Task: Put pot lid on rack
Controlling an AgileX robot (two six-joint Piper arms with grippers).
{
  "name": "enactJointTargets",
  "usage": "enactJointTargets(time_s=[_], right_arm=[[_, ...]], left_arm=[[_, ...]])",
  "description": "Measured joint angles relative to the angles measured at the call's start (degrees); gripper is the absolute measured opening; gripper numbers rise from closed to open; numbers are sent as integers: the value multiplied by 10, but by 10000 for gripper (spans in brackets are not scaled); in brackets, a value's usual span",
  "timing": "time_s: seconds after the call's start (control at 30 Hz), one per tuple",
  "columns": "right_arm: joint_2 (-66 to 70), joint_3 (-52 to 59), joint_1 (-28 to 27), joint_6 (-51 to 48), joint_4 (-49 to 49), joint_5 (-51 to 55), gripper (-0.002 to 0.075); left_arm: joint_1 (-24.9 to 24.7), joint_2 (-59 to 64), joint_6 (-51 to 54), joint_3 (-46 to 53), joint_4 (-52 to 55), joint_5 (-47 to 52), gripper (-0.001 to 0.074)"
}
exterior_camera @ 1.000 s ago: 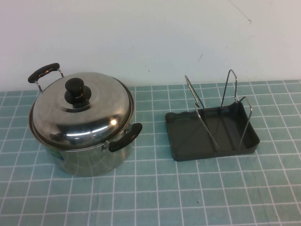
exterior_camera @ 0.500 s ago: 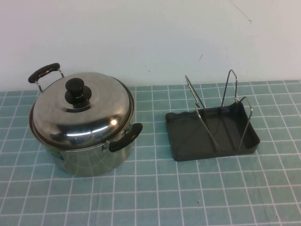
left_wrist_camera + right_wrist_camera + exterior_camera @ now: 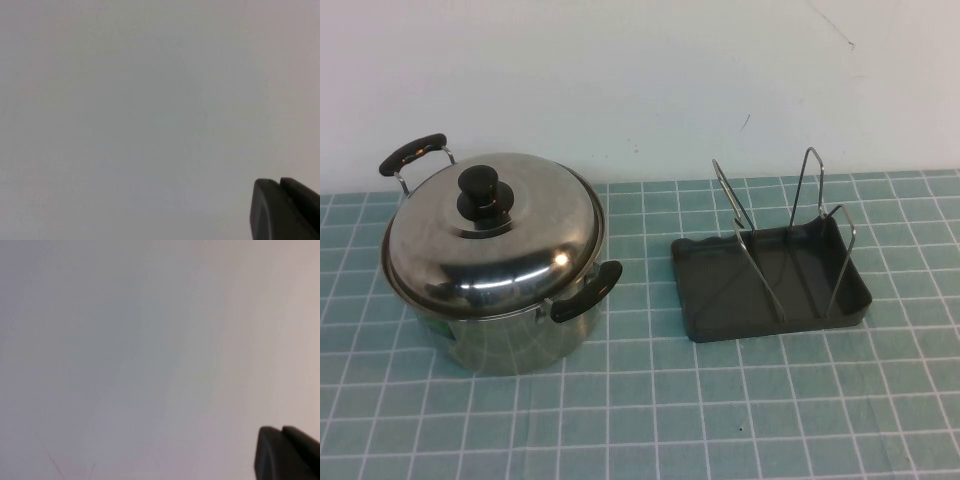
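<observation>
The pot lid [image 3: 505,235], shiny domed steel with a black knob [image 3: 485,192], sits on the steel pot [image 3: 510,335] at the left of the table. The rack [image 3: 770,280], a dark grey tray with upright wire loops [image 3: 815,190], stands to the pot's right and holds nothing. Neither arm shows in the high view. My left gripper [image 3: 278,182] shows only in the left wrist view, its dark fingertips pressed together, facing a blank pale wall. My right gripper [image 3: 281,430] shows the same way in the right wrist view, shut and empty.
The pot has two black handles, one at the back left [image 3: 412,153] and one at the front right [image 3: 587,291]. A green grid mat [image 3: 650,420] covers the table. A white wall [image 3: 620,80] rises behind it.
</observation>
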Motion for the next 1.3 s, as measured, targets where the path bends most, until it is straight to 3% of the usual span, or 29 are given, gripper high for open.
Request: enactJointTargets(time_s=[0.17,0.43,0.53,0.67,0.77,0.93,1.17,1.3], right_arm=[[42,-64,0,-14,0,117,-1],[120,-71,0,-21,11,230,-1],[130,-71,0,-22,27,256,-1],[130,-71,0,-22,49,256,-1],[130,-71,0,-22,64,251,-1],[130,-71,0,-22,76,251,-1],[130,-71,0,-22,77,251,-1],[130,-71,0,-22,81,251,-1]], left_arm=[[0,131,13,-81,4,67,-2],[0,385,14,-202,28,146,27],[0,466,15,-245,28,150,160],[0,560,18,-301,29,149,484],[-15,613,18,-335,29,133,605],[-52,701,20,-374,36,118,638],[-57,775,2,-382,38,47,640],[-57,790,-19,-384,38,28,589]])
